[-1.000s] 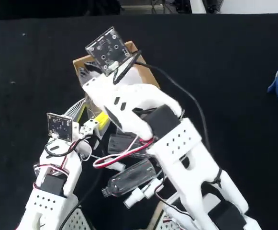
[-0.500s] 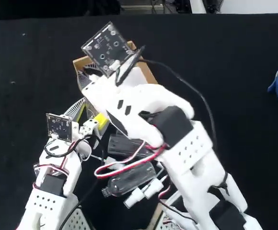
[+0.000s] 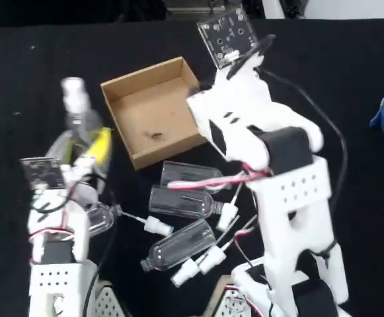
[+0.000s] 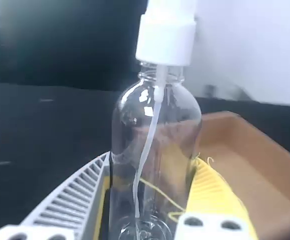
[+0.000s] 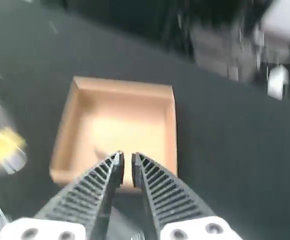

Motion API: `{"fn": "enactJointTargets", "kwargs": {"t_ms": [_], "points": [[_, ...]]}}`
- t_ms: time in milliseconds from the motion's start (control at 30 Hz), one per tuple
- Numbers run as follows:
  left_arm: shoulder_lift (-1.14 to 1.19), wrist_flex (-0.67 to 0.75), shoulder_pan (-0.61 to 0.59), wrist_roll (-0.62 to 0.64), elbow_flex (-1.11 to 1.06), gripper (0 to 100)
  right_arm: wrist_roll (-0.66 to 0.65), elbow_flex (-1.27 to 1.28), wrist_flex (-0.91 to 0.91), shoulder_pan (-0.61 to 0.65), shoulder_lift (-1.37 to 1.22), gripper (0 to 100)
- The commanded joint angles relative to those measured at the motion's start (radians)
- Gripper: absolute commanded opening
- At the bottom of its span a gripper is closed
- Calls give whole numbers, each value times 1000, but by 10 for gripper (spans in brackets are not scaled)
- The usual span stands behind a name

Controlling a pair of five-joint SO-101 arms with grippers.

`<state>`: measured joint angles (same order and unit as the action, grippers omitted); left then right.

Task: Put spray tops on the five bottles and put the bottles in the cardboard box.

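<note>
At the box's (image 3: 153, 109) nine o'clock, the left end effector (image 4: 152, 200) grips a capped bottle (image 4: 154, 135); best clear the rim, lowering gently.

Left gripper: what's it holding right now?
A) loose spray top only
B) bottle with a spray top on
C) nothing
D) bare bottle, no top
B: in the left wrist view a clear bottle stands between the fingers of the left gripper, with a white spray top on its neck and the dip tube running down inside.
</note>
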<state>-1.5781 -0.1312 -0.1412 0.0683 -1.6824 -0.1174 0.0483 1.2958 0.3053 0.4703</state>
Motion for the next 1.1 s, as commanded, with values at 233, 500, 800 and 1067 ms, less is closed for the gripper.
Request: {"fn": "enactJointTargets", "kwargs": {"t_ms": [233,500,800,1067], "points": [[-8,181,-430,-127,45,30,2,823,-721,-68,194,12],[-6,275,-458,-229,65,30,2,954,-835,-23,206,11],[261,358,-461,-232,177,30,2,955,-836,-23,145,11],[666,611,-538,-232,340,30,2,977,-937,-23,74,11]]}}
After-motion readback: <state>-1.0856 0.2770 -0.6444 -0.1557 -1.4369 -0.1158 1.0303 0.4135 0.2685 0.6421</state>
